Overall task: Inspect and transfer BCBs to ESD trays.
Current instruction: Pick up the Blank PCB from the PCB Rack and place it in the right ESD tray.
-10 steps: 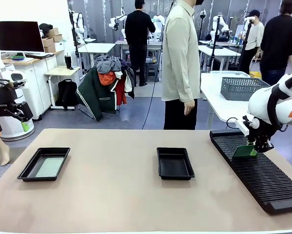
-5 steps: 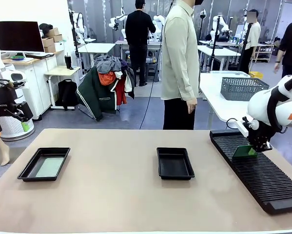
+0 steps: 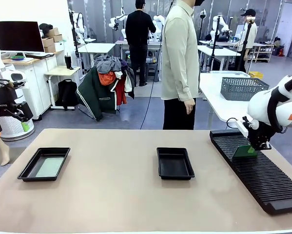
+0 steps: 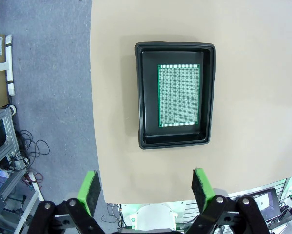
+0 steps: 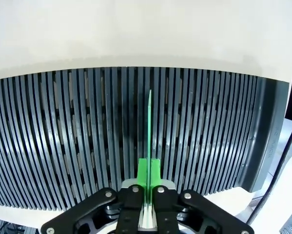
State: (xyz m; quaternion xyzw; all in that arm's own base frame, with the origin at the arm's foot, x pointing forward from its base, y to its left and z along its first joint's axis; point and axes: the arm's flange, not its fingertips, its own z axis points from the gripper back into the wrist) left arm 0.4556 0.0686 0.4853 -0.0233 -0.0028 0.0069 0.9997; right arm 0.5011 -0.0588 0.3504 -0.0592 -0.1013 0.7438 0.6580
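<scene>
A green BCB (image 3: 243,152) stands on edge in the black slotted rack (image 3: 262,178) at the right, and my right gripper (image 3: 255,145) is shut on its top edge. In the right wrist view the BCB (image 5: 149,127) shows edge-on between the pressed green pads (image 5: 144,170). The left ESD tray (image 3: 28,169) holds a pale BCB (image 3: 49,166) lying flat. The middle ESD tray (image 3: 175,174) holds nothing. My left gripper (image 3: 9,123) hangs open high beyond the table's left end. From its wrist view the left gripper (image 4: 146,189) looks down on that ESD tray (image 4: 146,95) and its BCB (image 4: 179,95).
A person (image 3: 181,63) stands at the table's far side, behind the middle tray. A grey mesh basket (image 3: 243,88) sits on a white table beyond the rack. Bare tan tabletop (image 3: 111,190) lies between the trays and in front of them.
My right gripper's fingers have closed on the green board in the rack. The left arm has not moved.
</scene>
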